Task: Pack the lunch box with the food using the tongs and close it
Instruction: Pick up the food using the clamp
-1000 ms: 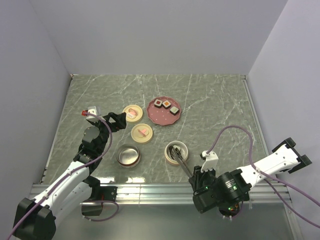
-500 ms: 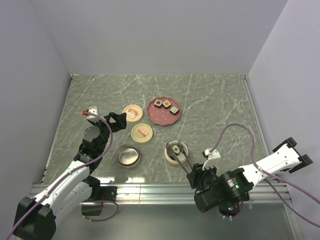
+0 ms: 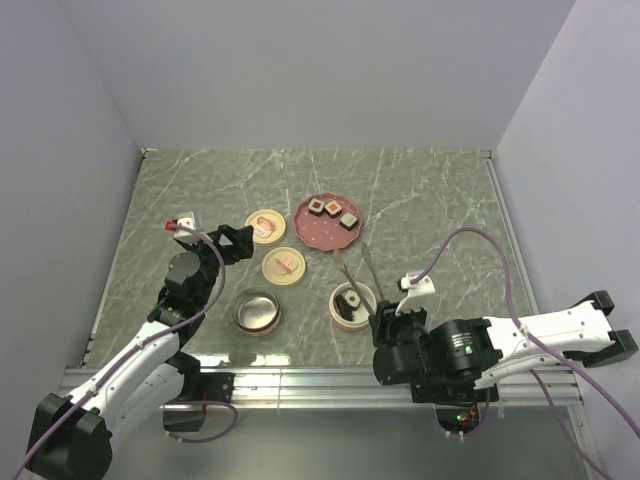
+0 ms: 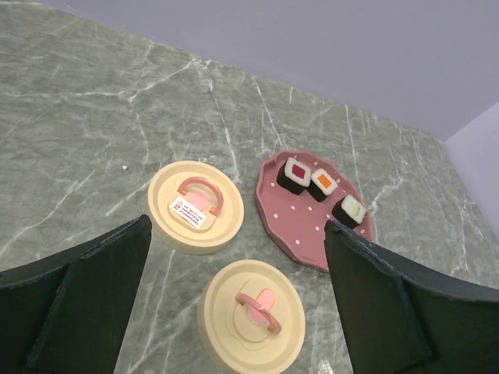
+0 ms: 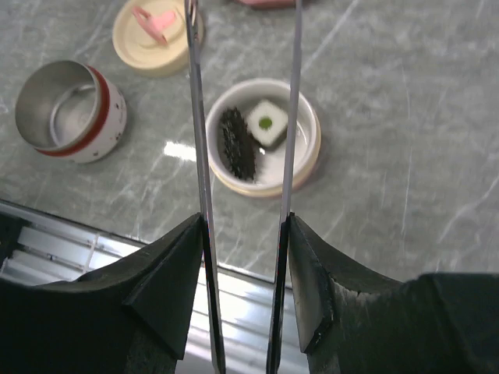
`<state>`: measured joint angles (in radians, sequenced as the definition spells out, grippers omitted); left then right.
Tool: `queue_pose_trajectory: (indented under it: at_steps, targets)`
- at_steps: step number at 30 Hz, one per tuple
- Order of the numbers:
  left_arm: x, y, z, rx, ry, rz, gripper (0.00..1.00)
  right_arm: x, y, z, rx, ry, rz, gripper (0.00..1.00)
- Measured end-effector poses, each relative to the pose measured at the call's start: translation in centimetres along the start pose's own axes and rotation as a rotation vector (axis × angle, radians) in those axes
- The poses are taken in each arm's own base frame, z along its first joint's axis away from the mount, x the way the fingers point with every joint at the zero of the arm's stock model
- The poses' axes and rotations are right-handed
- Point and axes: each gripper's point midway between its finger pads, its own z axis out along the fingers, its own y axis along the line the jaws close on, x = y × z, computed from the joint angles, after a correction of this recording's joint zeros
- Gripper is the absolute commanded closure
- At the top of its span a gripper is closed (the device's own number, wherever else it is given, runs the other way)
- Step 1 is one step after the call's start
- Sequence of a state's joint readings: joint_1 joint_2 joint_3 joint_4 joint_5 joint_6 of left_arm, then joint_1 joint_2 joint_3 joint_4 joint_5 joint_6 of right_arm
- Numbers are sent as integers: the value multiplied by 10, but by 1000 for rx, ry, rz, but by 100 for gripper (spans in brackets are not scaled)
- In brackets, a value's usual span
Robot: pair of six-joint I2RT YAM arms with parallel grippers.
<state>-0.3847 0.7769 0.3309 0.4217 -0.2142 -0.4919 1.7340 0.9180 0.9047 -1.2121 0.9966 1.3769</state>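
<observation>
The right gripper [image 5: 243,227] pinches the one pair of tongs [image 5: 196,117] by its near end. Its fingers are partly closed against the two slim arms, which stand apart over a cream bowl [image 5: 310,152]. The bowl holds two pieces of food: one white-topped cube [image 5: 267,122] and one dark piece [image 5: 236,144]. Three other cubes [image 4: 322,182] lie on the pink plate [image 4: 300,234] (five pieces in all). Two cream lids [image 4: 195,206] and one metal tin [image 5: 70,101] sit nearby. The left gripper [image 4: 238,234] gapes wide, holding nothing.

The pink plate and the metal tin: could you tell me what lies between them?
A cream lid with a pink handle; the top view shows it.
</observation>
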Motion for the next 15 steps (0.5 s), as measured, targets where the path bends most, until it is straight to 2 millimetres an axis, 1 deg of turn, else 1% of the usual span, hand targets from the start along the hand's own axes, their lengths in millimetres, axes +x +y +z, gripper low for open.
queue_pose_trajectory:
  at_steps: [4,9,13,15]
  targets:
    - [0,-1,0,4,3,0,1,-24,6,10,-35,-54,15,47]
    - [5,-5,1,30,23,2,1,-48,-1,28,-30,-113,44,47]
    - [8,-11,2,66,36,5,1,-58,-1,41,-19,-138,42,48]
    - [10,-15,2,86,43,8,2,-59,-1,48,-15,-140,36,48]
